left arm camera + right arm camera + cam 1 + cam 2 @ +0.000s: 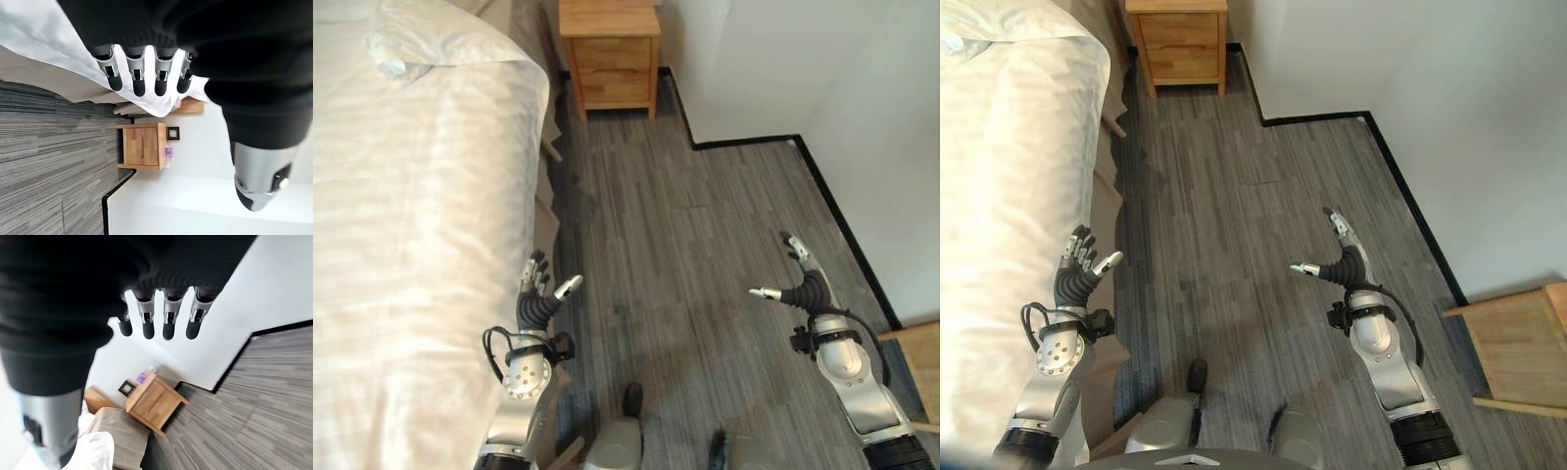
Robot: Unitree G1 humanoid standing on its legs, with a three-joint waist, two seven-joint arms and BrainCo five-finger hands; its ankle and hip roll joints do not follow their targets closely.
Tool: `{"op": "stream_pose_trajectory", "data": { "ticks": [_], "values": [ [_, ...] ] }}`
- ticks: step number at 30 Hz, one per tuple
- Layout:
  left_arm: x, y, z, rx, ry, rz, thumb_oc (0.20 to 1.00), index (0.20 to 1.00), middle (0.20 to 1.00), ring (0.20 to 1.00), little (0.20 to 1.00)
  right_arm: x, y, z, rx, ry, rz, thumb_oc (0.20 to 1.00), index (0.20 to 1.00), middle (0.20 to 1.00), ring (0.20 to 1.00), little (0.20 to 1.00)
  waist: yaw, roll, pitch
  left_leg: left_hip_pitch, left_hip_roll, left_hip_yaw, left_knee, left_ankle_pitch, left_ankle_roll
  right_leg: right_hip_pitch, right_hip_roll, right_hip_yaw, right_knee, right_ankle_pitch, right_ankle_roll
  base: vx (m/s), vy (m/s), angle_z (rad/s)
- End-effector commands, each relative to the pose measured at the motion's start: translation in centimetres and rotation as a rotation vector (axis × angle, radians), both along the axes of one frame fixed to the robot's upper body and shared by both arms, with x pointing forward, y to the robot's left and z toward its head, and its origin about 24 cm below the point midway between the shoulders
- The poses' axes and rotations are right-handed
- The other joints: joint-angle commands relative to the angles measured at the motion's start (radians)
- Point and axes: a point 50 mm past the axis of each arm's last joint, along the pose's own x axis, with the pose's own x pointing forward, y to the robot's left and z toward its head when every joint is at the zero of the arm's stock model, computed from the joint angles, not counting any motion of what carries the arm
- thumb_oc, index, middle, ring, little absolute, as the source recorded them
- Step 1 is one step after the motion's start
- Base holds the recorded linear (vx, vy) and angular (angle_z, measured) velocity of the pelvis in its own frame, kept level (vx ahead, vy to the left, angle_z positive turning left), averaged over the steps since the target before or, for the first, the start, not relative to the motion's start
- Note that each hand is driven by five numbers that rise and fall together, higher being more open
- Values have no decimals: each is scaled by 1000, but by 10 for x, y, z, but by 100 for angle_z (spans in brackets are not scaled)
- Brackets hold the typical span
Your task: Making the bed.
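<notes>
Left eye view: the bed (421,245) fills the left half of the frame and is cut off by the left and bottom edges, so its far side cannot be seen. A white duvet (401,294) with faint woven stripes lies smooth over it and hangs down the side; below its hem a strip of beige bed base (546,220) shows. A folded-back corner of the duvet lies at the upper left, partly cropped by the top edge. The left hand (538,294) is at lower centre-left, just beside the duvet's hanging edge, fingers straight and spread, holding nothing; whether it touches the cloth is hard to tell. The right hand (800,279) hangs at lower right over the grey plank floor (705,215), fingers and thumb spread wide, empty, well apart from the bed. A wooden nightstand (609,54) stands at top centre against the white wall (803,69).

Right eye view: a light wooden piece of furniture (1518,343) juts in at the lower right, cut off by the frame edge.

Left wrist view: the fingertips (139,83) extend straight before the duvet's edge, with the nightstand beyond and a small dark frame (172,133) on top of it.

Right wrist view: the fingers (168,320) stretch out straight against the wall; the nightstand and a corner of the bed sit low in the frame.
</notes>
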Motion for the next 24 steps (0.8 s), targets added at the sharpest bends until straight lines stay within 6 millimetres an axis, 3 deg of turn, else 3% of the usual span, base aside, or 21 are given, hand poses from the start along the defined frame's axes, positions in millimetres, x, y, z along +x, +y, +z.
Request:
{"op": "stream_pose_trajectory", "data": {
  "ticks": [1, 4, 7, 9, 11, 12, 13, 15, 17, 19, 20, 21, 22, 24],
  "values": [
    [1, 7, 23, 92, -112, -5, 1000, 1000, 1000, 1000, 1000, 10, -7, 29, -55, -145, -22, 1000, 1000, 1000, 1000, 1000, -17, -29, -26, 79, 22, 1, -32, -78, -140, -12, 47, -19, -193, 109, -4, 385, -44, 65],
    [9, 5, 24, 87, -126, 3, 1000, 1000, 1000, 1000, 1000, 12, -10, 32, -89, -152, -36, 1000, 1000, 1000, 1000, 1000, -48, -15, -29, 145, 43, -58, -32, -129, -153, -110, 57, 2, -246, 171, 28, 520, -104, 68],
    [7, -1, 21, 79, -120, -10, 1000, 1000, 1000, 1000, 1000, 9, -12, 23, -86, -117, -41, 1000, 1000, 1000, 1000, 1000, -60, -30, -52, 215, 61, -89, -31, -187, -158, -66, 56, 25, -242, 193, -2, 482, -202, 84],
    [-1, -2, 12, 37, -87, -1, 1000, 1000, 1000, 1000, 1000, 2, -14, 12, -68, -66, -47, 1000, 1000, 1000, 1000, 1000, -76, -15, -75, 221, 87, -88, 91, -195, -184, -14, 73, 26, -227, 193, -21, 473, -216, 46],
    [-3, -7, 10, -10, -88, -5, 1000, 1000, 1000, 1000, 1000, -4, -19, 2, -27, -30, -68, 1000, 1000, 1000, 1000, 1000, -76, -4, -61, 125, 84, -80, 341, -104, -213, 53, 76, 16, -239, 174, -47, 284, -173, 27],
    [-4, -8, 11, -16, -92, -9, 1000, 1000, 1000, 1000, 1000, -6, -20, -1, -1, -19, -76, 1000, 1000, 1000, 1000, 1000, -75, -9, -52, 63, 81, -67, 447, -56, -209, 77, 72, 11, -245, 160, -65, 275, -196, 8],
    [-4, -8, 10, -25, -92, -13, 1000, 1000, 1000, 1000, 1000, -8, -22, -5, 12, -4, -91, 1000, 1000, 1000, 1000, 1000, -75, -15, -45, 25, 85, -31, 489, -37, -195, 106, 70, 9, -255, 139, -78, 239, -178, -6],
    [-5, -9, 11, -24, -92, -24, 1000, 1000, 1000, 1000, 1000, -9, -25, -9, 33, 11, -114, 1000, 1000, 1000, 1000, 1000, -61, -24, -32, -65, 78, 23, 565, -53, -186, 138, 54, 8, -257, 108, -86, 235, -121, -10],
    [-3, -9, 14, -16, -102, -25, 1000, 1000, 1000, 1000, 1000, -9, -29, -11, 42, 18, -138, 1000, 1000, 1000, 1000, 1000, -44, -20, -21, -137, 57, 78, 514, -116, -175, 176, 46, 12, -257, 76, -82, 313, -34, -5],
    [-3, -10, 16, -7, -111, -26, 1000, 1000, 1000, 1000, 1000, -9, -30, -10, 44, 11, -141, 1000, 1000, 1000, 1000, 1000, -36, -10, -25, -171, 26, 102, 388, -118, -167, 185, 44, 20, -257, 58, -76, 307, 94, 4],
    [-2, -10, 17, -7, -116, -23, 1000, 1000, 1000, 1000, 1000, -9, -31, -10, 36, 10, -143, 1000, 1000, 1000, 1000, 1000, -30, 1, -32, -168, 15, 109, 289, -88, -165, 198, 48, 22, -257, 43, -71, 468, 206, -4],
    [-1, -9, 20, 1, -129, -10, 1000, 1000, 1000, 1000, 1000, -7, -31, -10, 30, 10, -143, 1000, 1000, 1000, 1000, 1000, -12, 30, -36, -192, 7, 105, 138, 16, -175, 227, 73, 32, -257, 15, -70, 366, 157, -9],
    [-1, -9, 20, 1, -129, -10, 1000, 1000, 1000, 1000, 1000, -7, -31, -10, 29, 10, -144, 1000, 1000, 1000, 1000, 1000, -11, 29, -35, -182, 6, 106, 120, 25, -176, 229, 72, 32, -257, 13, -71, 361, 152, -21],
    [1, -10, 22, 2, -146, -9, 1000, 1000, 1000, 1000, 1000, -5, -35, -8, 13, -2, -165, 1000, 1000, 1000, 1000, 1000, 5, 42, -34, -233, 22, 137, -13, 110, -207, 297, 80, 39, -257, -37, -71, 392, 161, -37]
  ]
}}
